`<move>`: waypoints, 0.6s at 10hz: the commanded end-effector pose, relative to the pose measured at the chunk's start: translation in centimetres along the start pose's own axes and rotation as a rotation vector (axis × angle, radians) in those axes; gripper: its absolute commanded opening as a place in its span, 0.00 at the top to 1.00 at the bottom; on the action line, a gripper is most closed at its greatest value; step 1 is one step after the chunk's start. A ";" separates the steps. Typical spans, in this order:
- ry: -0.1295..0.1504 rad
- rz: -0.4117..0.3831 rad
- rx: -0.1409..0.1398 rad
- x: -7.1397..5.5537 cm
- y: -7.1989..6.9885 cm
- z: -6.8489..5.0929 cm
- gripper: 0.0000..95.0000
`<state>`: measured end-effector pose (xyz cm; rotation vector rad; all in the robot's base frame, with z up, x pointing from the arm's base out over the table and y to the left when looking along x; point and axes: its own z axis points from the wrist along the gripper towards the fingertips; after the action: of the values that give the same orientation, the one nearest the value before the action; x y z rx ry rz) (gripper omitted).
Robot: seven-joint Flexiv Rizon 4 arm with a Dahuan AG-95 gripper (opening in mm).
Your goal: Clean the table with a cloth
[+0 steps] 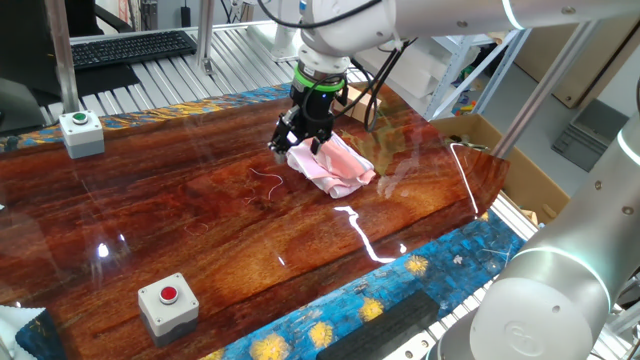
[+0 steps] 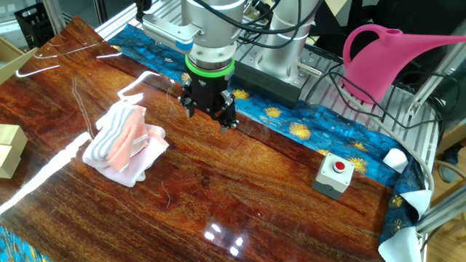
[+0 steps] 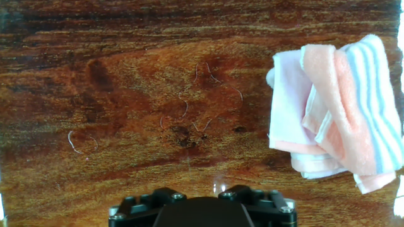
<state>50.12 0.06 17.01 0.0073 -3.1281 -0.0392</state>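
The table (image 1: 180, 210) is a glossy reddish-brown wooden top with a blue-and-yellow edge. The cloth (image 1: 335, 165), a pink and white rag with pale blue stripes, lies crumpled on it. It also shows in the other fixed view (image 2: 124, 138) and at the right of the hand view (image 3: 334, 113). My gripper (image 1: 298, 145) hovers well above the wood beside the cloth, apart from it. In the other fixed view the gripper (image 2: 209, 116) has its fingers spread and holds nothing. The hand view shows only the gripper's black body at the bottom edge. Thin curled threads (image 3: 202, 101) lie on the wood below it.
A grey box with a green button (image 1: 80, 133) and one with a red button (image 1: 172, 303) stand on the table. A pink watering can (image 2: 393, 58) is beyond the edge. A cardboard box (image 1: 480, 135) and a keyboard (image 1: 130, 47) are behind. Wooden blocks (image 2: 9, 145) sit at one side.
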 end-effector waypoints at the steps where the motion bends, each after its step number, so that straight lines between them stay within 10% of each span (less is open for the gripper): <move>1: -0.001 0.001 0.002 0.1 -0.1 0.0 1.00; 6: 0.000 -0.003 0.003 0.0 -0.3 0.2 1.00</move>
<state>50.17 -0.29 16.70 0.0137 -3.1279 -0.0361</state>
